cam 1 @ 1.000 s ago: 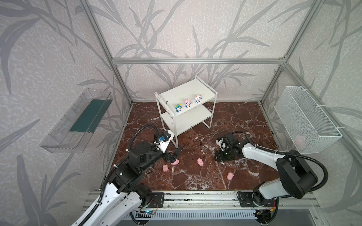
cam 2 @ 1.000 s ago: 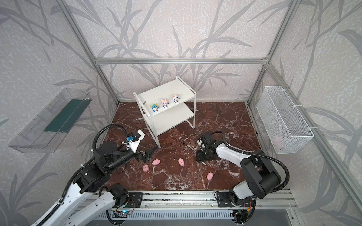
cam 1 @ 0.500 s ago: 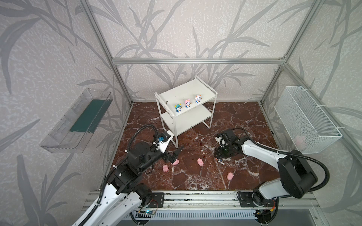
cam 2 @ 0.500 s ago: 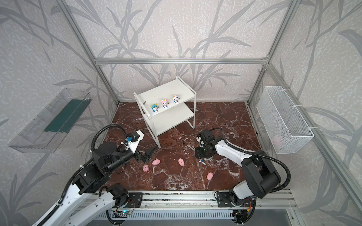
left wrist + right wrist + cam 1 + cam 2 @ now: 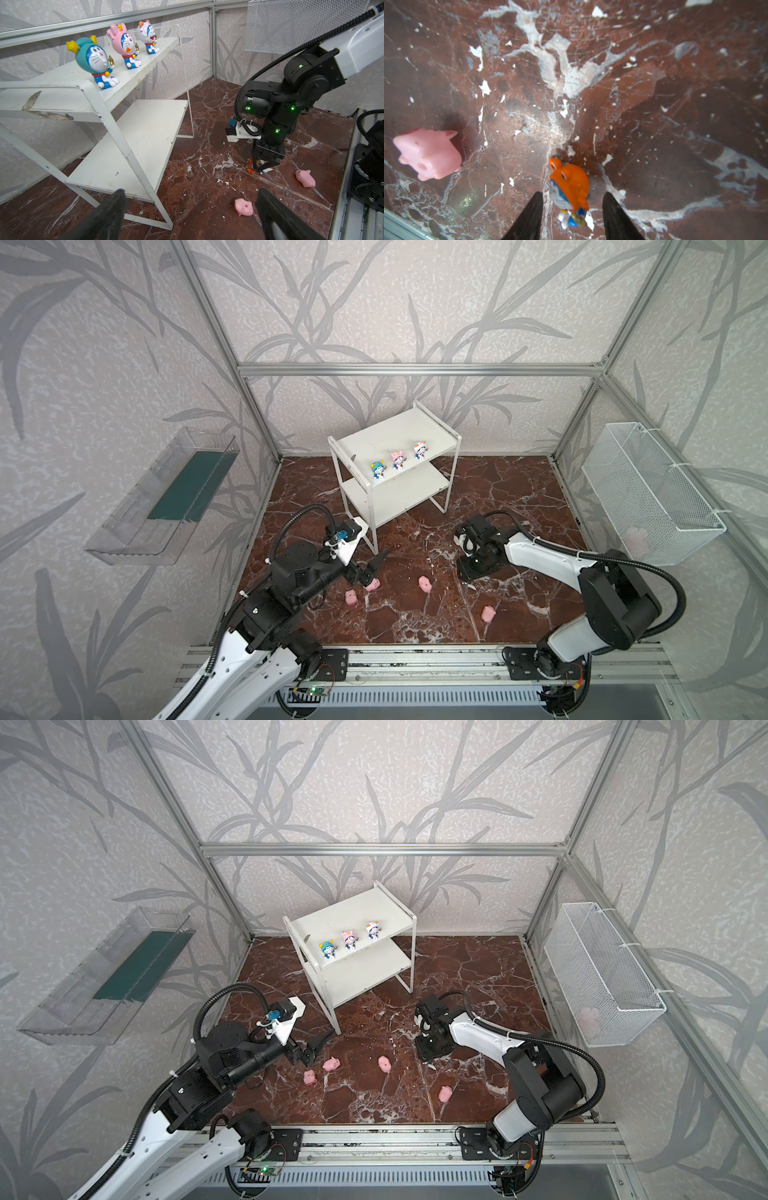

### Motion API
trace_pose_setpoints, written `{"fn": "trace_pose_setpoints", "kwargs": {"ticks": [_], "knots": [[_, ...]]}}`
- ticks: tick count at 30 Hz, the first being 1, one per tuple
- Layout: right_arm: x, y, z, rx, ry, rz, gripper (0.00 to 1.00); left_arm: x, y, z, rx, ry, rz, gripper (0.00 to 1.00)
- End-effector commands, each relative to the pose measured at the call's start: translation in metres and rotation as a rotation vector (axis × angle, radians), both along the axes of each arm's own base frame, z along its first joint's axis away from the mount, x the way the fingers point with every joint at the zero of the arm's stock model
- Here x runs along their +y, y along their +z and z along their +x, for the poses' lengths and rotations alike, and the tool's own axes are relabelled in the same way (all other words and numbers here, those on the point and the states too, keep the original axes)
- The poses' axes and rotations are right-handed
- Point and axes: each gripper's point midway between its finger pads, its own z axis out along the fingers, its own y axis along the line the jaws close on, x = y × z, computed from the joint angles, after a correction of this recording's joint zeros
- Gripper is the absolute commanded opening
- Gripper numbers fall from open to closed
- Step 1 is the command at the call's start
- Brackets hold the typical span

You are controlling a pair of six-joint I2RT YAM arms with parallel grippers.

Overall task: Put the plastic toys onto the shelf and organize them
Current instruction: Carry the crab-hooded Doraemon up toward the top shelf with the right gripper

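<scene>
- Brown marble floor (image 5: 511,489), boxed in by leaf-print walls on three sides, aluminium rail along the 6 o'clock edge; widest open stretch from 1 to 3 o'clock in both top views.
- One white wire-mesh basket (image 5: 648,497), hung on the wall at 3 o'clock, off the floor; behind the mesh a pale pink lump (image 5: 636,537), too blurred to name.
- One clear tray (image 5: 137,531) with a dark green panel, on the wall at 9 o'clock.
- One white two-tier shelf (image 5: 399,435) at 12 o'clock, askew to the back wall; free room across the lower board, its far part hidden under the upper board; near end cut off in the left wrist view.
- Left gripper (image 5: 374,568) high over the floor at 8 o'clock of centre, near the shelf's front leg; jaws spread wide, holding nothing, a pig on the floor below.
- Right gripper (image 5: 573,194) pointing down at 4 o'clock of centre, tips all but hidden beneath its own wrist in both top views; jaws partly open astride the orange-hat figurine (image 5: 569,182), floor showing on either side in the right wrist view, so no grip.
- Four figurines counted: teal-hat figurine (image 5: 94,60), pink-hat figurine (image 5: 124,45) and white-hat figurine (image 5: 148,36) upright in a row along the upper board's front edge, apart from one another; the fourth on the floor, upright or tipped hard to tell.
- Four pink pigs (image 5: 424,583) counted, all on the floor: three in a loose line from 6 to 7 o'clock, one alone at 5 o'clock, nearer the rail.
</scene>
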Motion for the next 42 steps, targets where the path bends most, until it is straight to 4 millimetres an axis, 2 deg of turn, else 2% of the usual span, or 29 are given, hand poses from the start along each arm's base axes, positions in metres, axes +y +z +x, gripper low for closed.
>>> {"fn": "trace_pose_setpoints", "kwargs": {"ticks": [1,8,14,18,30,42], "knots": [[0.001,0.001,0.003,-0.005,0.029,-0.033,0.46,0.000,-0.001,0.000,-0.006,-0.010,0.014,0.99],[0.006,-0.003,0.005,-0.004,0.052,-0.044,0.41,-0.004,-0.003,-0.004,0.001,-0.039,0.016,0.99],[0.006,-0.006,0.003,0.004,0.057,-0.050,0.37,-0.029,-0.013,-0.037,0.073,-0.285,0.041,0.99],[0.006,-0.005,0.003,0.000,0.058,-0.049,0.34,-0.042,-0.022,-0.048,0.157,-0.392,0.050,0.99],[0.006,-0.003,0.000,-0.007,0.062,-0.038,0.25,-0.057,-0.039,-0.051,0.303,-0.468,0.069,0.99],[0.011,0.014,0.002,-0.065,0.062,0.023,0.22,-0.059,-0.047,-0.049,0.350,-0.443,0.102,0.99]]}}
